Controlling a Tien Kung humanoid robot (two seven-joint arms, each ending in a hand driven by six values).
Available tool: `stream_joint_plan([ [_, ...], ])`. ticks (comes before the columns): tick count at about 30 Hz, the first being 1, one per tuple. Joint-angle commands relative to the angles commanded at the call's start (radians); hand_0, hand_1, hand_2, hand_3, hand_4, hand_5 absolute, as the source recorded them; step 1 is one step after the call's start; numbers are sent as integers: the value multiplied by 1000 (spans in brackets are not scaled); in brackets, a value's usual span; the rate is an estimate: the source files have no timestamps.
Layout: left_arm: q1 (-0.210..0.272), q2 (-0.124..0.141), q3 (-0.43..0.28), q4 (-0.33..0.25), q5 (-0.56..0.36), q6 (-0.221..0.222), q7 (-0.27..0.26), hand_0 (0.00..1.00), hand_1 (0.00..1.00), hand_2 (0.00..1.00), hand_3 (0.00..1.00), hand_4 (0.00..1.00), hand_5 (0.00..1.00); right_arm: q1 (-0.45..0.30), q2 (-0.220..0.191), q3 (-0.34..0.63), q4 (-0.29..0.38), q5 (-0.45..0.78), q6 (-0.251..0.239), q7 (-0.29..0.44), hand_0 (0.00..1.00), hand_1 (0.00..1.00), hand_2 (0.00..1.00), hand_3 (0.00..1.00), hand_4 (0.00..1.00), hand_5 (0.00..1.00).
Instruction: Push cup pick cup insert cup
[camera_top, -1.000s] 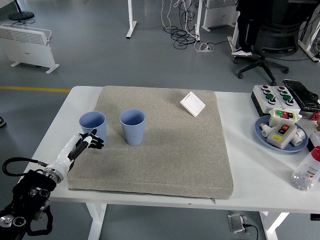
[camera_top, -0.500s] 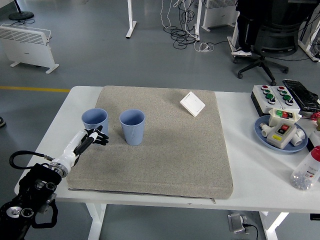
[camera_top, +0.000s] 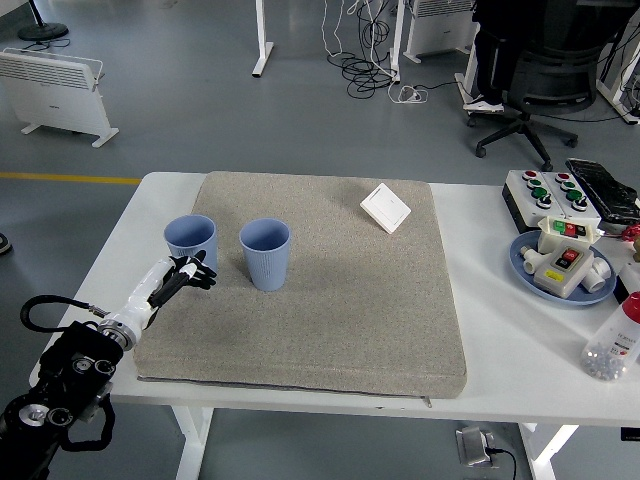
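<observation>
The left robot hand (camera_top: 187, 273) nudged the left cup (camera_top: 190, 246) slightly rightward.

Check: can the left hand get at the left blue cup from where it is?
Probably yes. The left hand sits right at the near side of the left cup, nothing between them. The right cup stands apart, leaving room.

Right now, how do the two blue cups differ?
The left cup stands at the mat's left edge, the right cup further in. The left hand's fingers reach the left cup's base; nothing is near the right cup. Both are upright, empty, the same blue ribbed kind.
</observation>
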Motion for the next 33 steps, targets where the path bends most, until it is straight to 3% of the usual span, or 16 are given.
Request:
stream_joint_plan([
  [33,-89,-49,43,163,-19,13,-55,728,542,494,468,604,998,-1,-3,-23,0,1,3,-8,752,626,628,559,71,443],
])
